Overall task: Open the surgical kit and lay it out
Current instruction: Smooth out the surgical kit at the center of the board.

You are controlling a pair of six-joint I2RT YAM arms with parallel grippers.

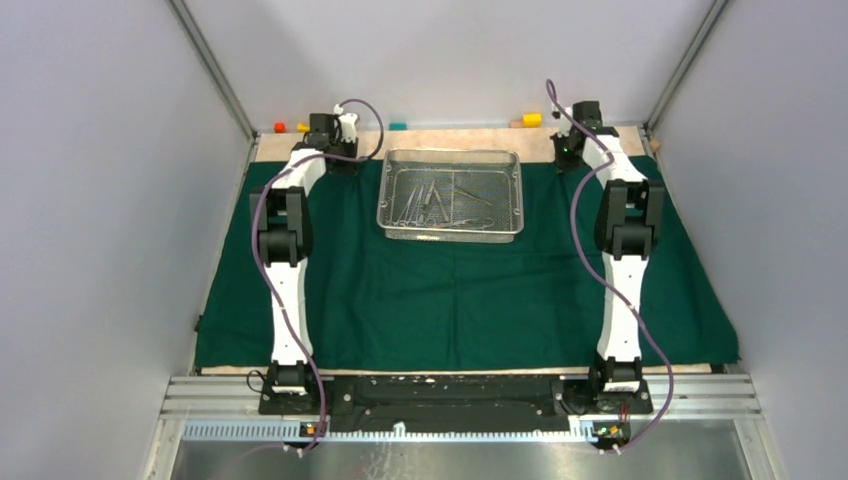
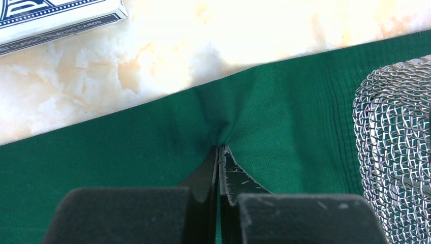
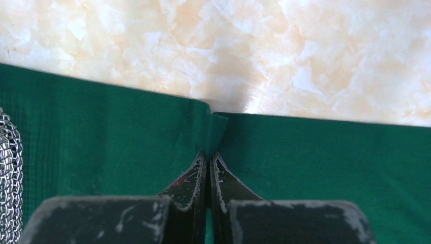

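The dark green cloth (image 1: 450, 290) lies spread flat over the table. The silver wire-mesh tray (image 1: 452, 153) stands on its far middle and holds several slim steel instruments (image 1: 435, 200). My left gripper (image 1: 340, 160) is at the cloth's far edge, left of the tray. In the left wrist view the gripper (image 2: 221, 148) is shut on a puckered fold of cloth (image 2: 152, 147), with the tray (image 2: 394, 147) to its right. My right gripper (image 1: 567, 158) is at the far edge, right of the tray. Up close it (image 3: 209, 154) is shut on the cloth's folded hem (image 3: 305, 152).
Bare marble tabletop (image 2: 178, 46) runs beyond the cloth's far edge. A playing-card box (image 2: 51, 20) lies there near the left gripper. Small coloured blocks sit along the back: red (image 1: 279, 127), teal (image 1: 398, 126), yellow (image 1: 531, 120). Grey walls close in both sides.
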